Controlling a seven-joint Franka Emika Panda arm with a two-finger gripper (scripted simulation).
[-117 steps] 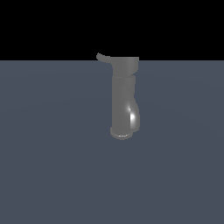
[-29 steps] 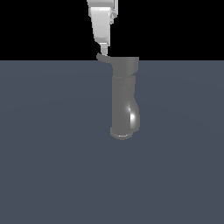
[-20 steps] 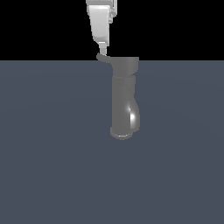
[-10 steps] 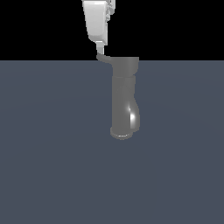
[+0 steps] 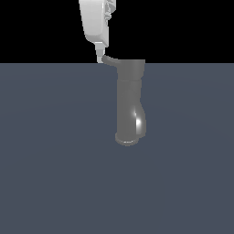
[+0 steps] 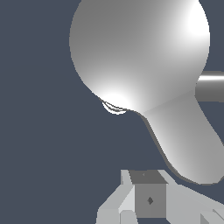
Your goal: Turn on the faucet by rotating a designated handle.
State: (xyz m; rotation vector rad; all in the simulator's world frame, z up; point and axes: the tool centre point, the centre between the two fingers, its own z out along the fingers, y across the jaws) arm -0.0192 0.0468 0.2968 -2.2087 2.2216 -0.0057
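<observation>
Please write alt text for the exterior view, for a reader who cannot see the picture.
A white gripper comes down from above, its tip at the end of the thin handle that sticks out from the cap of a grey metal faucet toward the exterior view's left. The faucet stands upright on a plain dark grey surface.

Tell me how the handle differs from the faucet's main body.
The handle is a short, thin lever; the faucet body is a thick cylinder. The handle sticks out sideways from the top cap toward the exterior view's left; the body stands upright on a flared base ring. The gripper is at the handle's tip, not at the body. Both are the same dull grey metal.
</observation>
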